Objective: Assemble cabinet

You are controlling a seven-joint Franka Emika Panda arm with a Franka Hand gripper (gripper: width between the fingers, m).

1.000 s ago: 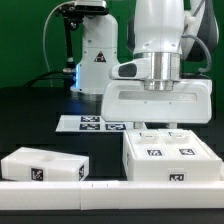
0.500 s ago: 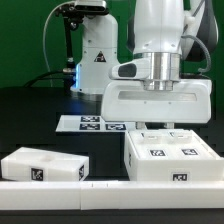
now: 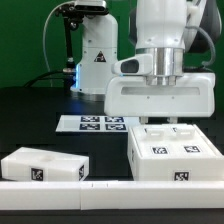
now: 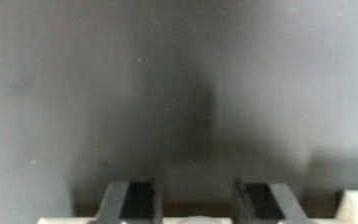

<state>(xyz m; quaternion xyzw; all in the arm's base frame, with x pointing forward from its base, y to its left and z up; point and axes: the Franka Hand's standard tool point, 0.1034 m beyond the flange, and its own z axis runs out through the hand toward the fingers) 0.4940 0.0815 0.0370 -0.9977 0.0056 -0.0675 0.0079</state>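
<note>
The cabinet's large white box [image 3: 175, 155] stands at the exterior view's right, with black-and-white tags on its top and front. My gripper [image 3: 161, 124] reaches down from the broad white hand onto the box's far edge. In the wrist view its two dark fingers [image 4: 131, 200] stand a little apart, with a strip of the white box [image 4: 194, 220] between their tips, and the gripper [image 4: 197, 205] is still closing on that edge. A smaller white tagged block [image 3: 42, 165] lies at the exterior view's left, apart from the gripper.
The marker board [image 3: 95, 123] lies flat on the black table behind the parts. A white robot base with a blue light [image 3: 95, 60] stands at the back. A long white rail [image 3: 60, 185] runs along the front edge.
The hand and the large box have shifted together toward the exterior view's right. The small block and marker board have not moved.
</note>
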